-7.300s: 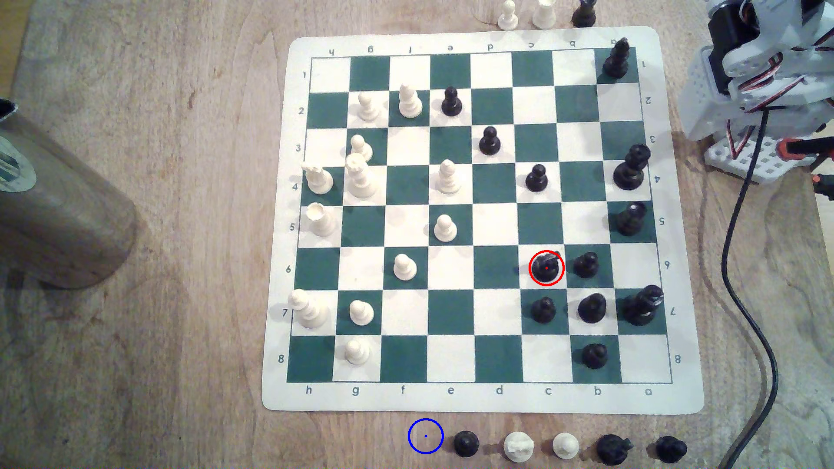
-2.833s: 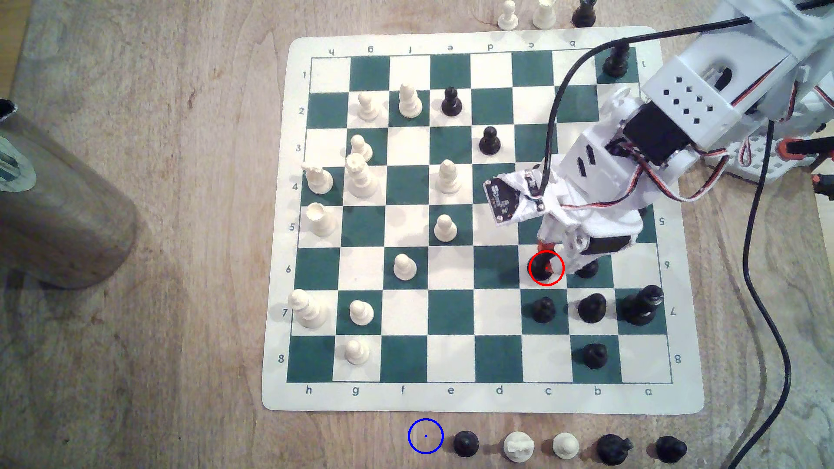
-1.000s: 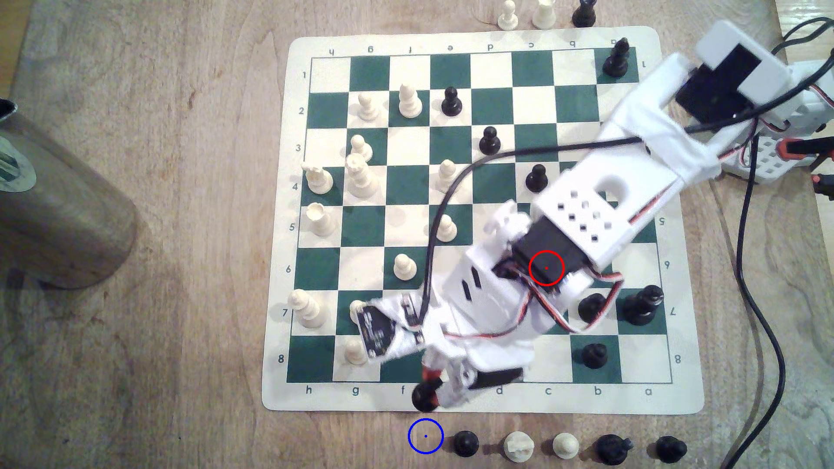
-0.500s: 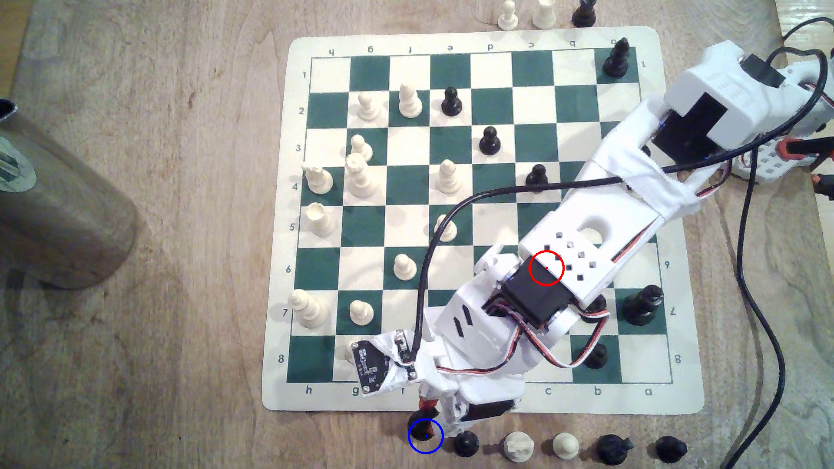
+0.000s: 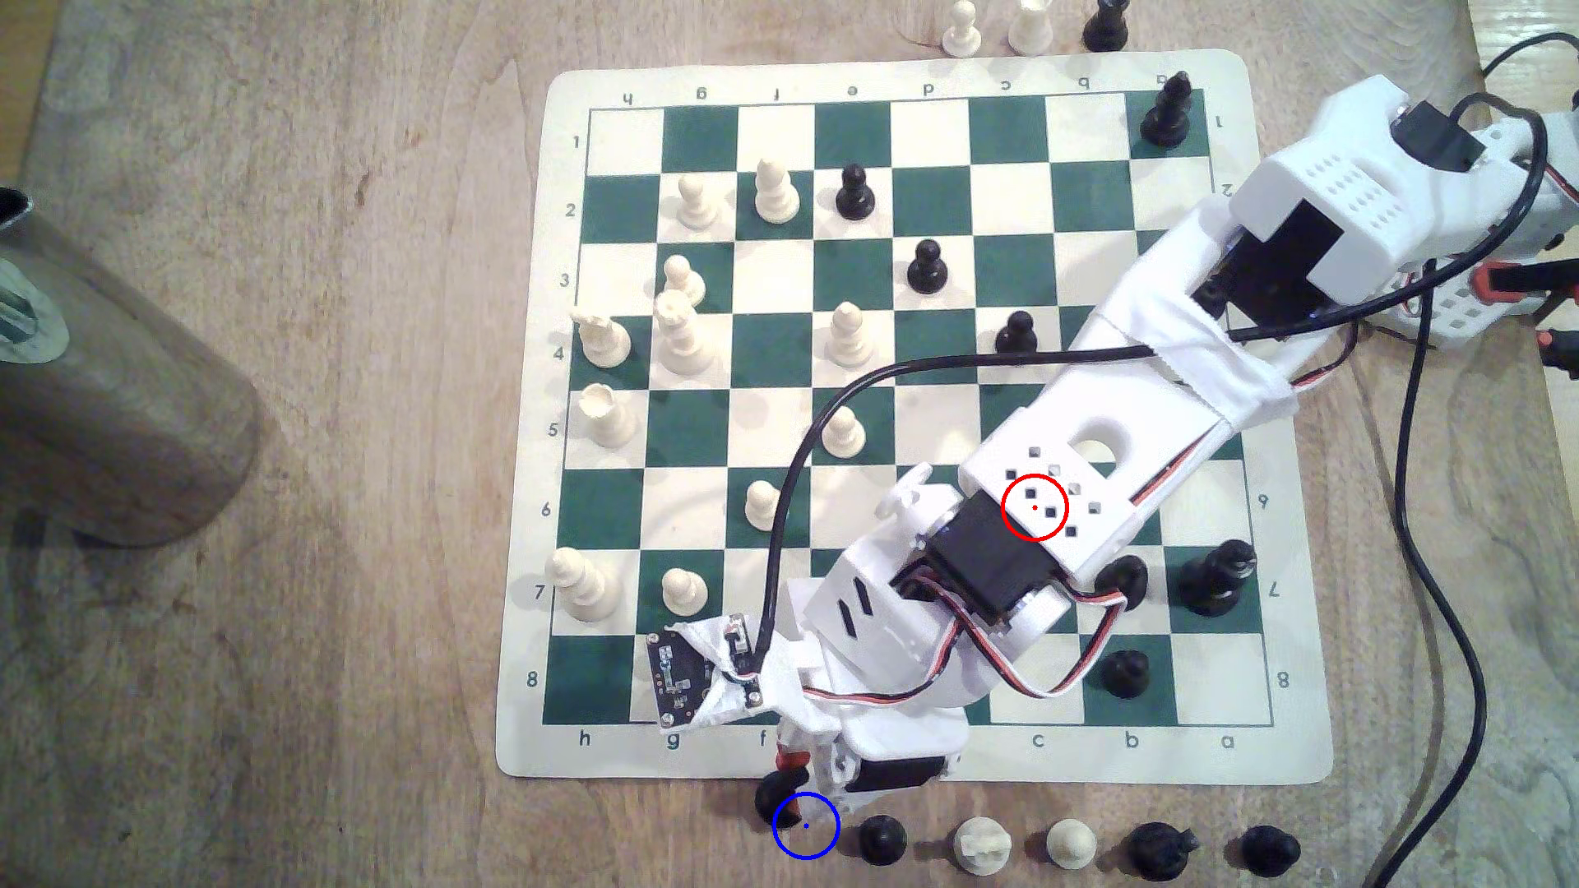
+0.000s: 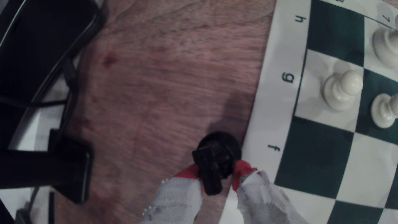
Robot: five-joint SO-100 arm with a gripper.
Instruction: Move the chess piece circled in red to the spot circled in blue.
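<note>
The red-tipped white gripper (image 6: 215,172) clamps the short glossy black chess piece (image 6: 217,155), which overlaps only the blue-ringed spot's (image 5: 816,841) edge; released here, it may land off-centre.

White arm reaches diagonally across the chessboard (image 5: 854,760) from the exterior view's upper right. Pincer (image 5: 799,781) sits just off the board's near edge by file f, red-tipped, closed on the chess piece (image 5: 776,798). Piece overlaps the upper-left rim of the spot (image 5: 816,841), not centred. Row of captured pieces (image 5: 1068,845) on the tabletop (image 5: 342,683) just right of the spot.
</note>
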